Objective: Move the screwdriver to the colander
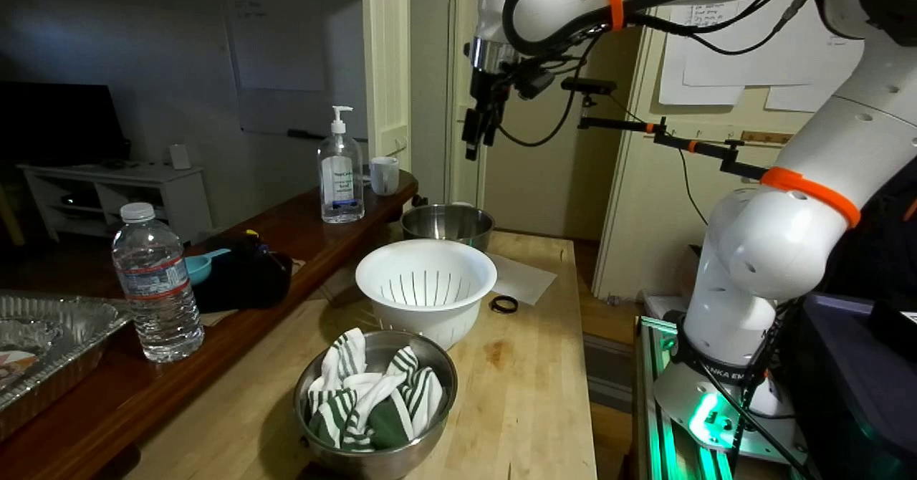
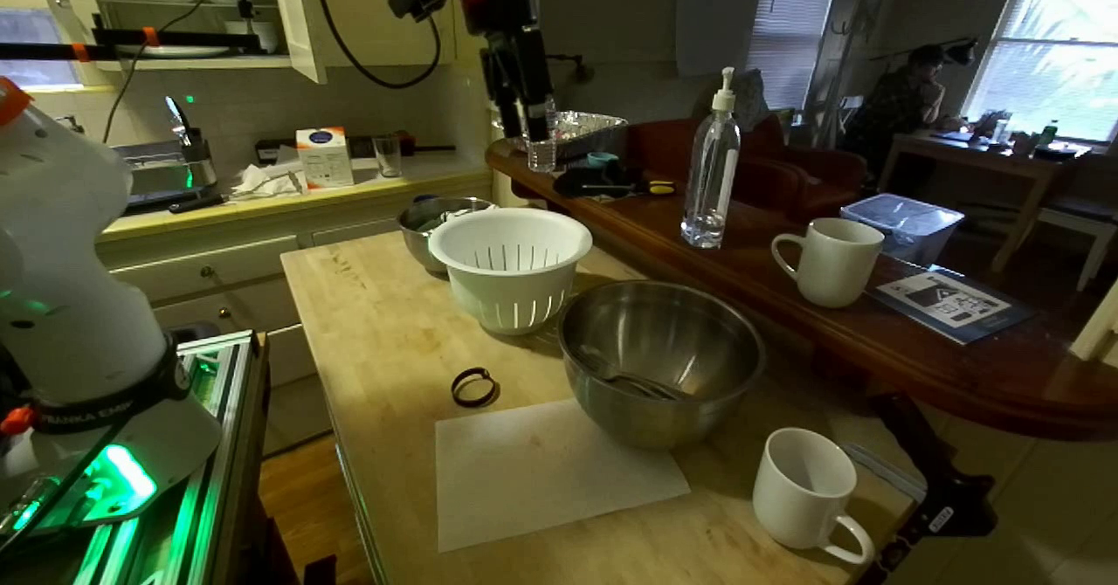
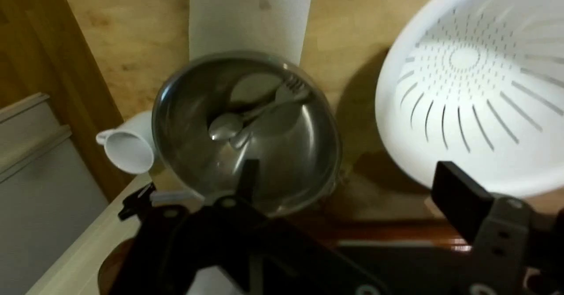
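Observation:
The white colander (image 1: 423,319) stands upright on the wooden table in both exterior views (image 2: 511,301). It also shows at the right of the wrist view (image 3: 467,114), with nothing visible inside it. A yellow-and-black handle (image 2: 660,188) lies on the raised brown ledge by a dark pouch; it looks like the screwdriver, but I cannot tell for certain. Only a small yellow bit (image 1: 251,233) of it shows in an exterior view. My gripper (image 1: 479,148) is open and empty, high above the table. In the wrist view its fingers (image 3: 348,165) are wide apart.
A large steel bowl (image 2: 655,423) with cutlery stands beside the colander. A steel bowl (image 1: 390,458) with green-and-white cloths stands on its other side. A black ring (image 2: 474,388), paper (image 2: 559,480) and a mug (image 2: 799,493) lie around. Bottles (image 1: 340,172) stand on the ledge.

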Controlling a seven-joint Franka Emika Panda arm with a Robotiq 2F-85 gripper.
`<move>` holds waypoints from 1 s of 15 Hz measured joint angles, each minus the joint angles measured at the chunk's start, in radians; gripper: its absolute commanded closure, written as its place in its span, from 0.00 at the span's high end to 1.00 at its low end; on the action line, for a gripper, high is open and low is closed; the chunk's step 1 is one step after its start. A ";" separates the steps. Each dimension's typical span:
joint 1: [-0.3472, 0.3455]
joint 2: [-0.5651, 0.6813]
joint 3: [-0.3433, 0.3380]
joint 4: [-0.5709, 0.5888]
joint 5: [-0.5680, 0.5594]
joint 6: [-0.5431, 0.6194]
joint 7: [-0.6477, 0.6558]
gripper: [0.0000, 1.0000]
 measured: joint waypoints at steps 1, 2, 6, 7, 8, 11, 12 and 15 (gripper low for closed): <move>0.000 0.028 0.006 0.022 -0.001 0.064 0.041 1.00; -0.001 0.064 0.014 0.050 -0.001 0.123 0.088 1.00; -0.002 0.240 0.070 0.208 -0.003 0.273 0.336 1.00; 0.000 0.283 0.083 0.255 -0.003 0.279 0.398 1.00; 0.006 0.324 0.093 0.302 0.000 0.280 0.438 1.00; 0.023 0.395 0.101 0.383 0.001 0.280 0.481 1.00; 0.023 0.401 0.101 0.390 0.001 0.280 0.482 1.00; 0.024 0.401 0.097 0.394 0.001 0.280 0.482 1.00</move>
